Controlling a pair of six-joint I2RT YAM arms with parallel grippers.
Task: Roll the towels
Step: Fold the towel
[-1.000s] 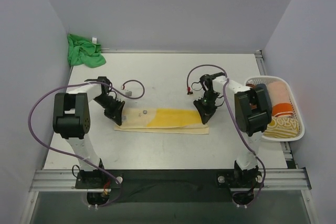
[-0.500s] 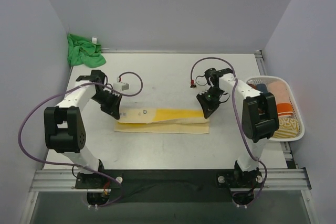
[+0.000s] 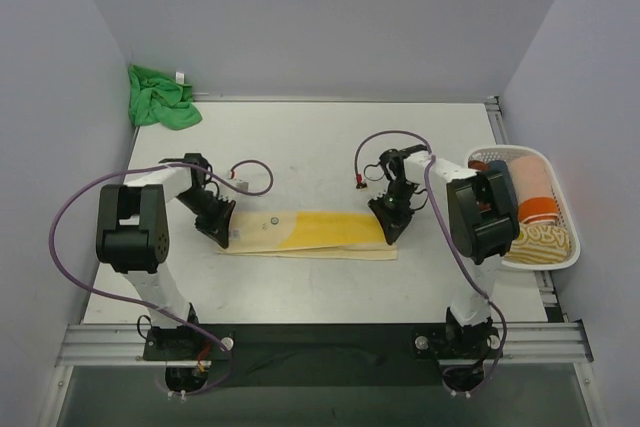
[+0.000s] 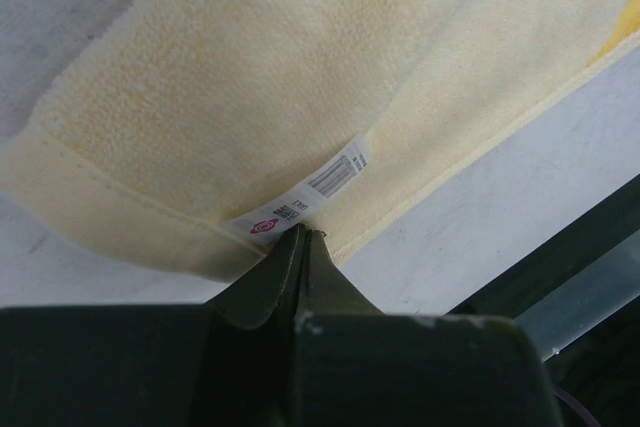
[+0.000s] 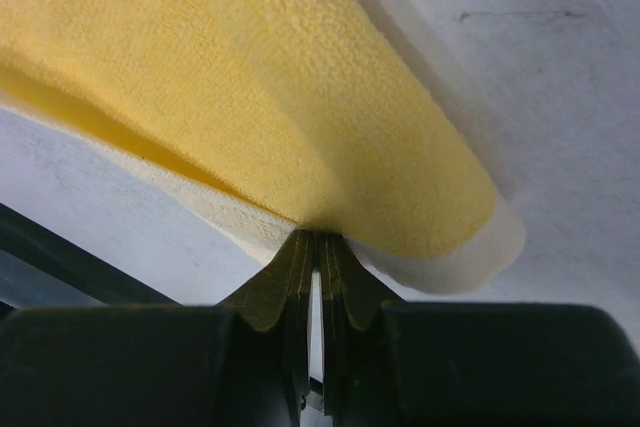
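From above, my left tool (image 3: 222, 229) and right tool (image 3: 389, 227) cover the ends of the yellow towel (image 3: 310, 231), so neither pinch shows there. In my left wrist view the print on the label (image 4: 312, 190) is too small to read, and the cloth runs off the top edge. My right forearm (image 3: 480, 209) hides the near-left part of the basket (image 3: 563, 255).

Left arm (image 3: 133, 225) elbow raised, left gripper (image 3: 224, 234) low, jaws pressed together on the left end of the pale yellow towel (image 3: 318, 228). Right arm (image 3: 482, 209) posed alike; right gripper (image 3: 390, 233) pinches the right end.
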